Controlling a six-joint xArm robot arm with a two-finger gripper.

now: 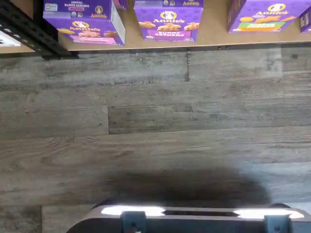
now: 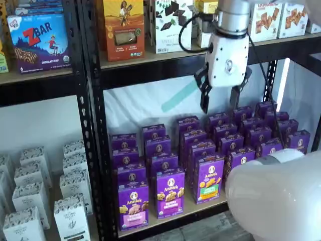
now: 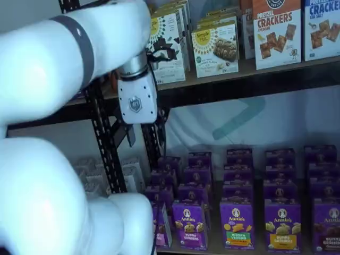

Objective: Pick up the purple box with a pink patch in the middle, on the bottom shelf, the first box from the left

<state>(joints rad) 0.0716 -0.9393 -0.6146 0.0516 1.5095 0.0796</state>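
arm [image 2: 276, 198] x1 | tool [image 2: 219, 103] x1, wide, empty | purple box [image 2: 133, 205] x1, bottom shelf [image 2: 200, 207]

Pincer [image 2: 220, 100] hangs downward — black fingers spread apart.

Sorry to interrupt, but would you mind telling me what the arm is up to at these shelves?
The arm is set to take the purple box with the pink band, at the front left of the bottom shelf. It has not reached it yet: the tool hangs open, with a clear gap between its black fingers, high above the floor in front of the shelves. It holds nothing, and the box stands upright in its row.
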